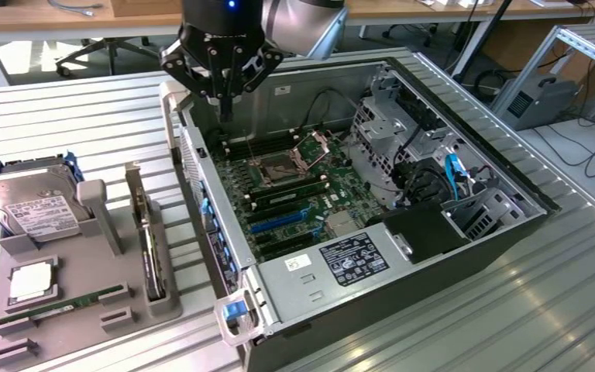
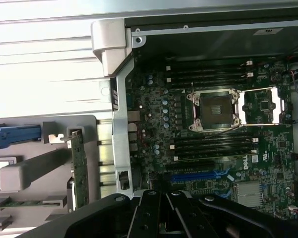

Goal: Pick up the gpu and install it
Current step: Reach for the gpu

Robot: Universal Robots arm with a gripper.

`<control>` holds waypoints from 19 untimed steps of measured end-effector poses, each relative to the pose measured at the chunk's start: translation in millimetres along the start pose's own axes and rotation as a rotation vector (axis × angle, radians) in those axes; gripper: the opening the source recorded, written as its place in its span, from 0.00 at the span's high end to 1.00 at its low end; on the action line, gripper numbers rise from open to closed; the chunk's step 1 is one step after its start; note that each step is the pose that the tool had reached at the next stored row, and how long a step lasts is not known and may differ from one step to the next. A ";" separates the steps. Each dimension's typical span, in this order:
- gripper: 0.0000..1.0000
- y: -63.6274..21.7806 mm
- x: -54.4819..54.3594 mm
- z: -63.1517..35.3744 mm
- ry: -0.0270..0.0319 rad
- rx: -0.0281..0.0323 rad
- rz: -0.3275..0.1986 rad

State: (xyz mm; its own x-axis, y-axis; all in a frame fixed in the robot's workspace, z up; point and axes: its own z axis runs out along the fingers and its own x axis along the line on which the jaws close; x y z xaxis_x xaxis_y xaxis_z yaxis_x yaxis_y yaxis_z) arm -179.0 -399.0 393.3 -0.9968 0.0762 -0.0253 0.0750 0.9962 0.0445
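Your hand [image 1: 225,115] hangs pressed together and empty, high over the motherboard [image 1: 297,194] inside the open computer case [image 1: 308,85]. The gpu [image 1: 149,232] stands on edge in the grey holder [image 1: 75,267], outside the case and well apart from the hand, near a hard drive [image 1: 29,205].

An open dark metal computer case [image 1: 308,85] lies on the slatted aluminium table [image 1: 60,116]; a grey plastic parts tray [image 1: 70,325] sits just beside it, at the exterior view's left. The flat green-boarded gpu [image 1: 151,256] stands on edge along the tray's edge nearest the case. A silver boxy hard drive [image 1: 34,209] fills the tray's far outer corner, and a thin green RAM stick [image 1: 60,304] lies by its near edge. The black gripper [image 1: 225,108] hangs over the case's far, tray-side corner.
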 end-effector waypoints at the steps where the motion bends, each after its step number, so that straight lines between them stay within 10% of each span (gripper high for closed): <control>1: 0.89 0.0 0.5 0.0 0.0000 0.0000 0.000; 19: 0.89 -0.7 9.0 -0.3 -0.0002 0.0000 0.000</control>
State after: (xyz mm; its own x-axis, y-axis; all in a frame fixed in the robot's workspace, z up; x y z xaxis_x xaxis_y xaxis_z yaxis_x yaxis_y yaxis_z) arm -188.1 -399.0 393.3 -0.9968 0.0762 -0.0255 0.0751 0.9962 0.0445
